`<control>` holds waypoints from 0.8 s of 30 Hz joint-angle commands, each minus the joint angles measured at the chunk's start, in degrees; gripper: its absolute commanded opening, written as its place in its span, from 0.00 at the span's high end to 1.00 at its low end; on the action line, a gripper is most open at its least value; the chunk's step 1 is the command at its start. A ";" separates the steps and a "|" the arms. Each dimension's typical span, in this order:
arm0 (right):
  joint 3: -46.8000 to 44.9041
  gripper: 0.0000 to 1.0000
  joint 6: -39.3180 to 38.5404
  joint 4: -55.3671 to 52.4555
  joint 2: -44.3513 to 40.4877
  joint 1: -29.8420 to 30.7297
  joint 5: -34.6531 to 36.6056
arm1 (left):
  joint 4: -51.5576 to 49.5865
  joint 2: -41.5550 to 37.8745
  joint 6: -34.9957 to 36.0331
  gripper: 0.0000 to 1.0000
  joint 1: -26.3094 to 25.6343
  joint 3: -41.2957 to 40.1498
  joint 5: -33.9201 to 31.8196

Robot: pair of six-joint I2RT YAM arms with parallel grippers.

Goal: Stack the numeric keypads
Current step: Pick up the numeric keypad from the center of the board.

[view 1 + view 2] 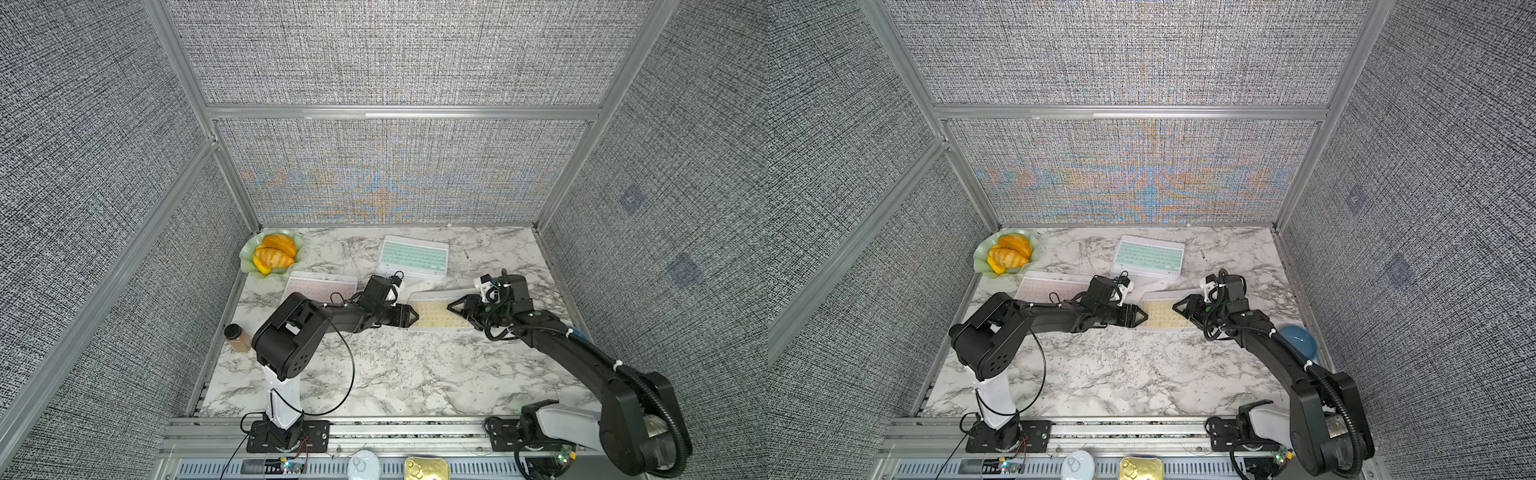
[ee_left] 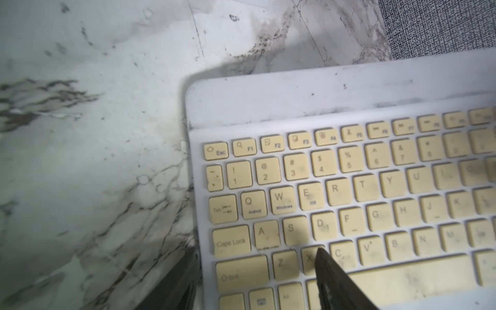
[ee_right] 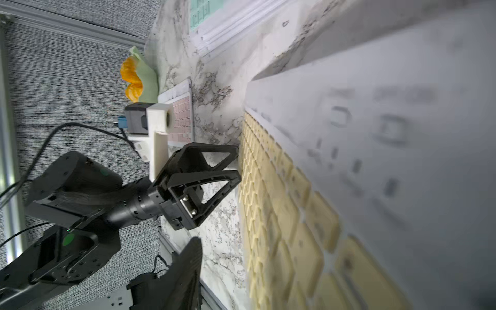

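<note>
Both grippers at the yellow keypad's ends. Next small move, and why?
Likely grip the yellow keypad, then raise it a little, level. The left gripper looks open over one short end, the right gripper sits at the other, and the green-topped stack lies beyond, needing clearance.

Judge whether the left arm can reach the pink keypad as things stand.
Probably yes: the left end effector is open at the yellow keypad's edge. The pink keypad lies bare beside that arm, so likely reachable.
</note>
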 commanded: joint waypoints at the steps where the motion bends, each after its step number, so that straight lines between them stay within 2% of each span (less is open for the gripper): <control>1: 1.08 0.49 -3.57 -8.49 0.62 -0.15 4.38 | -14.06 0.68 -2.82 0.30 -0.15 -0.92 -2.05; 8: 0.34 0.52 -3.25 -8.48 -0.87 -0.81 4.44 | -12.61 -0.61 -3.95 0.30 -0.05 -1.16 -3.09; 15: -1.57 0.62 -2.28 -6.50 -2.10 -1.98 2.91 | -11.89 -2.26 -4.09 0.30 -0.01 0.28 -3.76; 20: -3.07 0.76 -1.18 -4.96 -2.99 -2.86 1.85 | -12.10 -3.93 -4.24 0.30 0.13 1.26 -4.42; 23: -3.47 0.98 -0.78 -4.61 -3.54 -3.48 1.01 | -12.29 -5.47 -4.84 0.30 0.63 2.07 -4.75; 24: -3.39 1.00 -0.73 -4.62 -3.79 -3.63 0.60 | -12.37 -6.17 -5.07 0.30 0.88 2.32 -4.81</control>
